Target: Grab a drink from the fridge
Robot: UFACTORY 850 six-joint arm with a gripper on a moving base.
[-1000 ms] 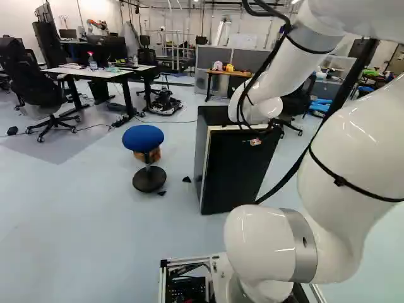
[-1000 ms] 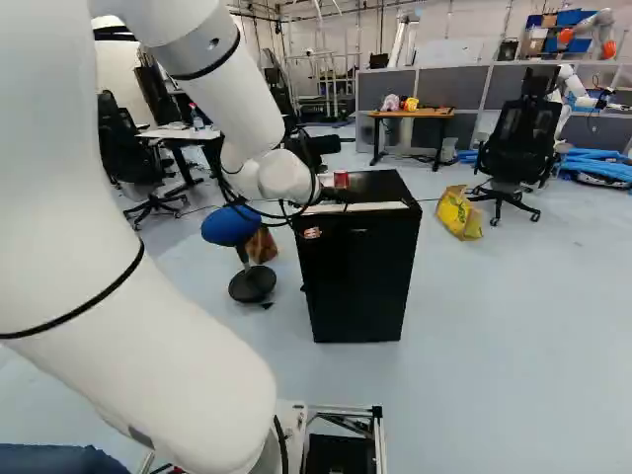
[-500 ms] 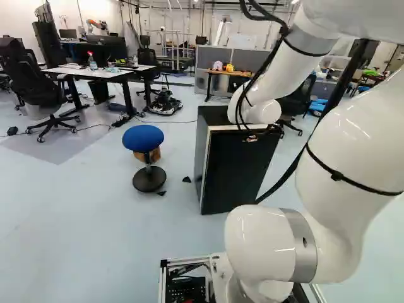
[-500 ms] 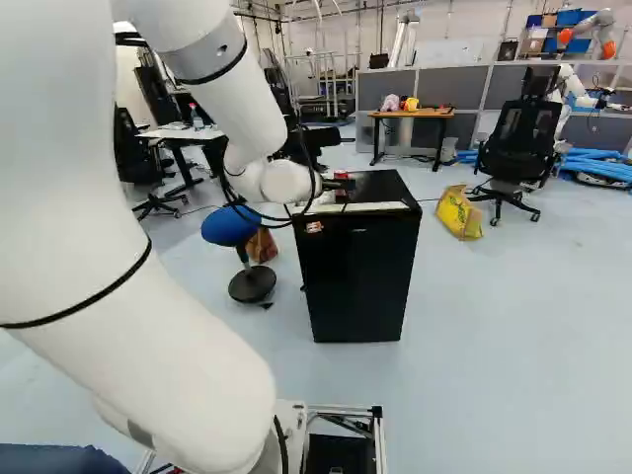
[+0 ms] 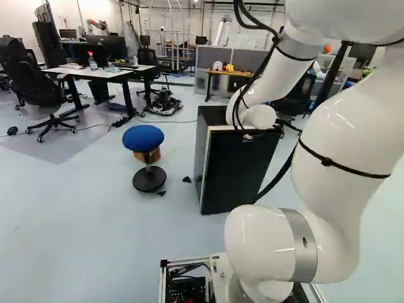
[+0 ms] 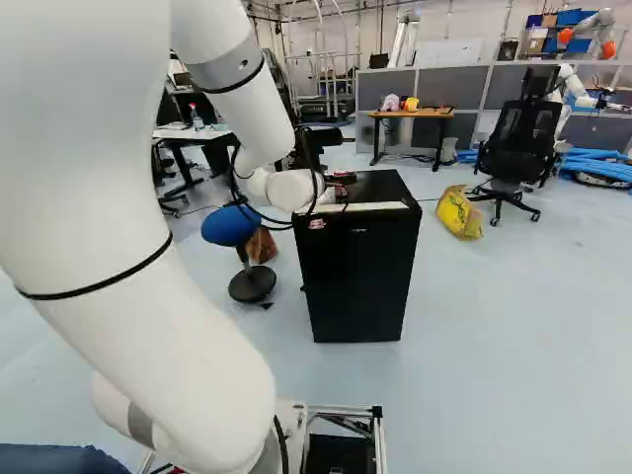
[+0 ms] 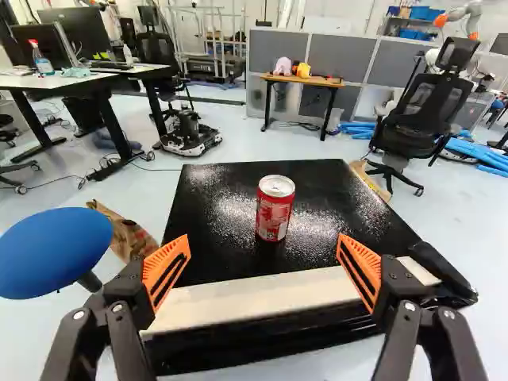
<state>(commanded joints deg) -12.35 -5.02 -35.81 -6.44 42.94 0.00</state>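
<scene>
A pale floor [image 5: 95, 233] spreads through a large workroom in the left base view, with white-topped desks [image 5: 104, 72] and an office chair [image 5: 35, 82] at the left. Farther back, a small wooden table [image 5: 227, 73] stands before grey partitions. A stool [image 5: 142, 137] with a round blue seat stands beside the fridge [image 5: 240, 170], the two well apart from the desks. The white arm [image 5: 262, 243] rises right of the middle and bends over towards the fridge, its far end in front of the top edge.

In the right base view, the arm fills much of the left side, and black cables [image 6: 309, 178] loop around its far end. The gripper [image 6: 342, 182] shows only in part, at the top of the fridge. A yellow bag [image 6: 459, 213] lies on the floor to the fridge's right, with a black swivel chair [image 6: 518, 138] beyond it. Another robot [image 6: 592, 28] shows at the upper right.

In the wrist view, the gripper [image 7: 263, 240] is open, its orange pads [image 7: 165, 271] far apart and holding nothing. The red drink can [image 7: 275, 213] stands upright on the fridge's black top, ahead of the gripper, in line with the gap and beyond the fingertips, touching neither. A pale strip [image 7: 254, 298] runs along the near edge of the top.
</scene>
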